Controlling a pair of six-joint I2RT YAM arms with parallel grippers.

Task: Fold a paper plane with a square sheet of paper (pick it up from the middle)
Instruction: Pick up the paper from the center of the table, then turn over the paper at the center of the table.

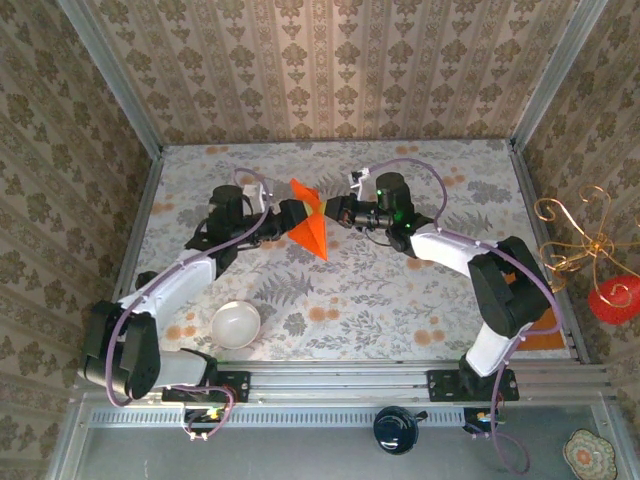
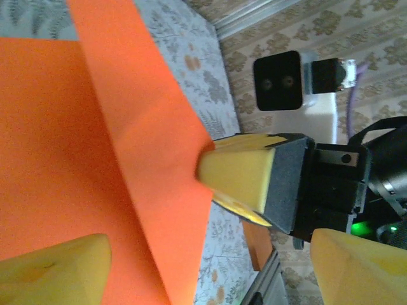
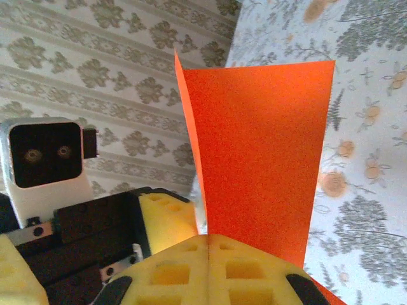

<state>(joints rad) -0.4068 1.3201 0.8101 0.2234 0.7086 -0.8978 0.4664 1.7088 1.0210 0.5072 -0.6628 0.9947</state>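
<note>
The square sheet of paper (image 1: 310,228) hangs in the air between the two arms, a little toward 12 o'clock from the middle of the worktop (image 1: 400,290) and well apart from the white bowl (image 1: 236,324) at 7 o'clock; it is not flat but bent along a crease, one flap standing toward 12 o'clock and a point drooping toward 6 o'clock; the right tool (image 3: 208,246) has its yellow foam pads pressed together on one edge of the sheet and carries it; the left tool (image 2: 206,248) has its fingers wide apart, the sheet reaching into the gap between them, and grips nothing; I judge this an early fold, far from a finished dart; the next move seems to call for the left tool to close on the paper near the crease without slipping or tearing it, so the fold can be lined up and pressed flat, probably on the worktop; no brand, label or writing can be read; the paper is plain.
</note>
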